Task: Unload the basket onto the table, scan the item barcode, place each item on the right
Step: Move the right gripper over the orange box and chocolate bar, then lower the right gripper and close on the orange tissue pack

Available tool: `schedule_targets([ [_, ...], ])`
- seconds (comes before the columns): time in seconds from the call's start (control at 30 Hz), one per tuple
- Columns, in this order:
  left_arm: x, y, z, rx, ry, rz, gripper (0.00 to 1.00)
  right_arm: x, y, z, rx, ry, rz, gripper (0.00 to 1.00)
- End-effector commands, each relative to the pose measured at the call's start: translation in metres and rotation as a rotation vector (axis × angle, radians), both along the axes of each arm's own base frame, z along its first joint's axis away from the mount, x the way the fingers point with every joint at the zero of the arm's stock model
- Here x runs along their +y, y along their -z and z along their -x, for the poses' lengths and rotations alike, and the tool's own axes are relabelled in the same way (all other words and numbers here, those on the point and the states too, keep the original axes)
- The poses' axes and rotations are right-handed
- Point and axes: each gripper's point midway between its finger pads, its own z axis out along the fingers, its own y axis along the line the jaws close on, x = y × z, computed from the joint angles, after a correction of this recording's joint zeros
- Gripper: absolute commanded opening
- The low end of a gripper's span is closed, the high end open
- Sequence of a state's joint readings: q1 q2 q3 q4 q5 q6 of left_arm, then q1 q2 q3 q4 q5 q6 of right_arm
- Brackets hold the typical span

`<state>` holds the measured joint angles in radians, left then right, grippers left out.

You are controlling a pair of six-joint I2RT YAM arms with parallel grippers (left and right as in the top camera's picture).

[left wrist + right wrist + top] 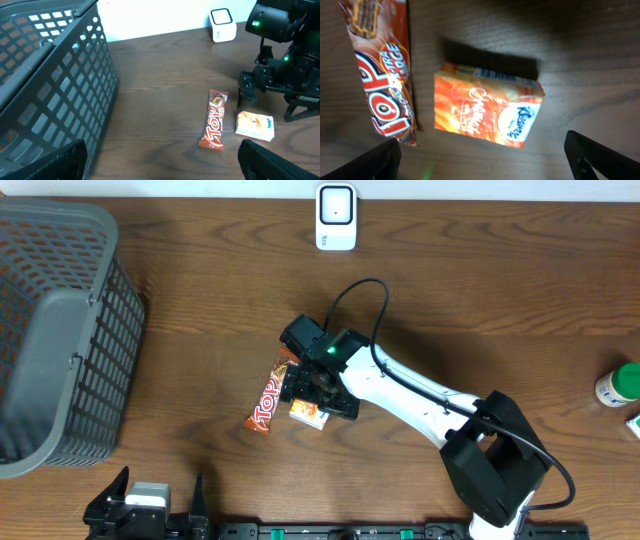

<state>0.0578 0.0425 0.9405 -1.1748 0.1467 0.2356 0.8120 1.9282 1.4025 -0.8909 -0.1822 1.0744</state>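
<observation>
Orange-and-white packet [309, 415] lies flat on the wooden table [200, 280], near the middle, in the overhead view. A red TOP chocolate bar [268, 402] lies just beside it. The right gripper [320, 400] hangs right over the packet, hiding part of it. A white barcode scanner [336, 217] stands at the far edge, well apart from both items. A grey mesh basket [60, 330] fills one side, and a green-capped bottle [620, 384] sits at the opposite edge. The left gripper [160, 490] waits at the near edge, fingers spread, holding nothing.

From the left wrist, the packet [255, 125] and chocolate bar [215, 120] lie side by side with a narrow strip of table between them. The right gripper [272, 102] stands low over the packet with its jaws wide. The basket [55, 75] rises close by, and the scanner [222, 24] sits far back. The left gripper [165, 165] is spread and empty.

From the right wrist, the packet [487, 110] lies face up below the released right gripper [487, 160], ungrasped. The chocolate bar [382, 80] lies alongside.
</observation>
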Motion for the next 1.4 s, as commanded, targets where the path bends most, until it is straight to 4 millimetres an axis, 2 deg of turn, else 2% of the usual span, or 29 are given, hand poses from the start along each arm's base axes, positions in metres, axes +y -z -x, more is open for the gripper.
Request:
schedule_targets([
  [0.0,0.001,-0.002,0.001,-0.008,-0.006,-0.006,0.96,0.002,0.013,0.005,0.007,-0.002,0.035,0.99],
  [0.3,0.001,-0.002,0.001,-0.008,-0.006,-0.006,0.96,-0.003,0.062,0.017,0.097,-0.017,0.123,0.99],
  [0.4,0.001,-0.002,0.001,-0.008,-0.006,-0.006,0.96,-0.004,0.073,0.023,0.122,-0.023,0.143,0.99],
  [0.5,0.001,-0.002,0.001,-0.008,-0.006,-0.006,0.96,-0.004,0.076,0.024,0.117,-0.069,0.147,0.99],
  [0.67,0.001,-0.002,0.001,-0.008,-0.006,-0.006,0.96,-0.012,0.077,0.017,0.048,-0.325,0.164,0.73],
  [0.73,0.001,-0.002,0.001,-0.008,-0.006,-0.006,0.96,-0.021,0.077,0.015,0.024,-0.436,0.198,0.71],
  [0.77,0.001,-0.002,0.001,-0.008,-0.006,-0.006,0.96,-0.034,0.077,0.013,0.008,-0.509,0.264,0.70],
  [0.87,0.001,-0.002,0.001,-0.008,-0.006,-0.006,0.96,-0.057,0.074,0.009,-0.007,-0.639,0.378,0.64],
  [1.0,0.001,-0.002,0.001,-0.008,-0.006,-0.006,0.96,-0.087,0.058,-0.002,-0.023,-0.777,0.558,0.68],
  [1.07,0.001,-0.002,0.001,-0.008,-0.006,-0.006,0.96,-0.105,0.040,-0.016,-0.060,-0.852,0.707,0.74],
  [1.13,0.001,-0.002,0.001,-0.008,-0.006,-0.006,0.96,-0.115,0.024,-0.032,-0.136,-0.864,0.830,0.82],
  [1.2,0.001,-0.002,0.001,-0.008,-0.006,-0.006,0.97,-0.116,0.017,-0.038,-0.171,-0.864,0.862,0.90],
  [1.27,0.001,-0.002,0.001,-0.008,-0.006,-0.006,0.96,-0.109,0.015,-0.036,-0.189,-0.854,0.824,0.97],
  [1.37,0.001,-0.002,0.001,-0.008,-0.006,-0.006,0.96,-0.096,0.011,-0.033,-0.215,-0.814,0.749,0.99],
])
